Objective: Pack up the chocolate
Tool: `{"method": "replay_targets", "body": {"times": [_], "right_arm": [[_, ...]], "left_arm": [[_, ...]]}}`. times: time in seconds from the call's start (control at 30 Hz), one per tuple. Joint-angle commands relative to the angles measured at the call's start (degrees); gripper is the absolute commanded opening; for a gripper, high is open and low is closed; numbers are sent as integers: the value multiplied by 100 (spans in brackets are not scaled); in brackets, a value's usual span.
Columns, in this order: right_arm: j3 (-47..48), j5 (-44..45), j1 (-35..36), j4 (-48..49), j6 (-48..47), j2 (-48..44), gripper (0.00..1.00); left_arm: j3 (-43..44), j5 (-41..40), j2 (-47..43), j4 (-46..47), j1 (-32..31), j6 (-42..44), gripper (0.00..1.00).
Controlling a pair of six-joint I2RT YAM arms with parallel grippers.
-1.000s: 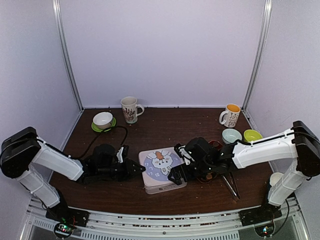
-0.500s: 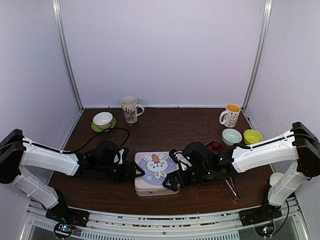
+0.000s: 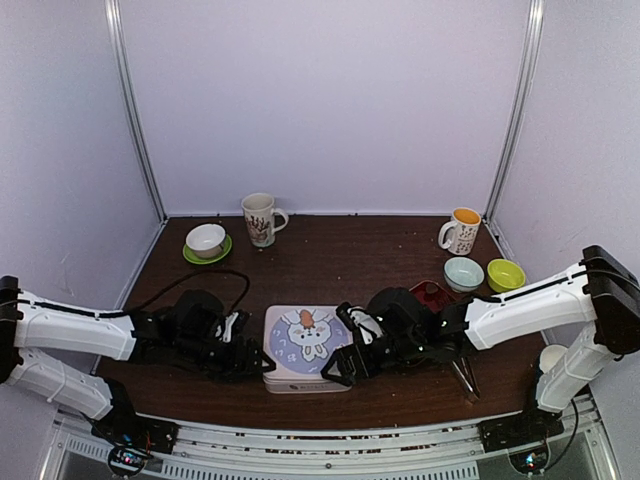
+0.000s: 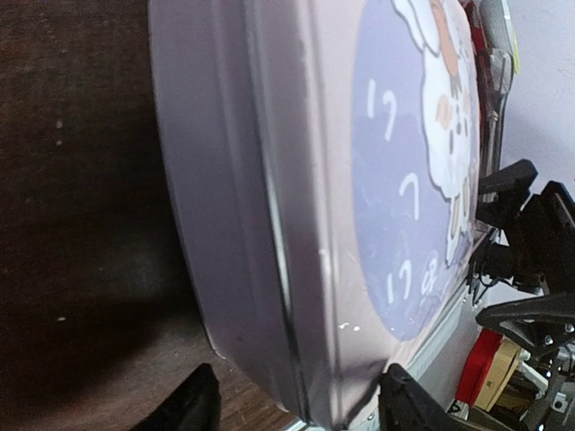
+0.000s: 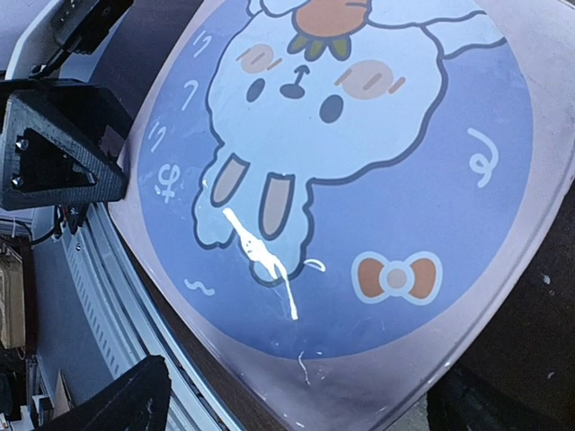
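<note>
- Chocolate out of sight; the closed tin (image 3: 305, 348) has slid nearer, centre.
- Left gripper (image 4: 296, 404) has let go, jaws apart astride its left side.
- Right gripper (image 5: 310, 400) gapes wide over the lid.
- Packing looks nearly finished.

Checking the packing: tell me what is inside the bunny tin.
The tin is shut, its bunny-printed lid on, so only the outside shows. Whether any chocolate is inside cannot be seen.

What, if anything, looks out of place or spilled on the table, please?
Nothing stands out. The bunny tin sits flat on the table with its lid closed, and the left fingers and right fingers stand open around its near corners.
</note>
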Motion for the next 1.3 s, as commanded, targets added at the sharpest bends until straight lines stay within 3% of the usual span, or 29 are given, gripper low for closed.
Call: {"method": "replay_targets", "body": {"times": [0.0,0.37,0.63,0.7,0.87,1.0,1.1,1.27], "right_arm": [[63,-298,-4,266,132,55,100],[80,-304,-9,222,166,2,100],[96,-255,-11,169,178,5,99],[150,-44,-40,-53,143,-98,99],[72,203,-274,-307,151,-508,100],[120,465,-456,-549,147,-685,100],[207,710,-729,-677,240,-699,100],[653,596,-1122,-730,346,-340,94]], "left_arm": [[-211,303,328,349,-26,-25,57],[-411,299,488,356,-56,-60,31],[-468,122,664,450,-132,-85,32],[-416,-20,493,357,-132,-46,38],[-365,-440,-387,-72,-22,127,64],[-144,19,-781,-475,733,656,84],[174,230,-795,-732,1218,1175,88],[625,517,84,-145,1593,1738,87]]}}
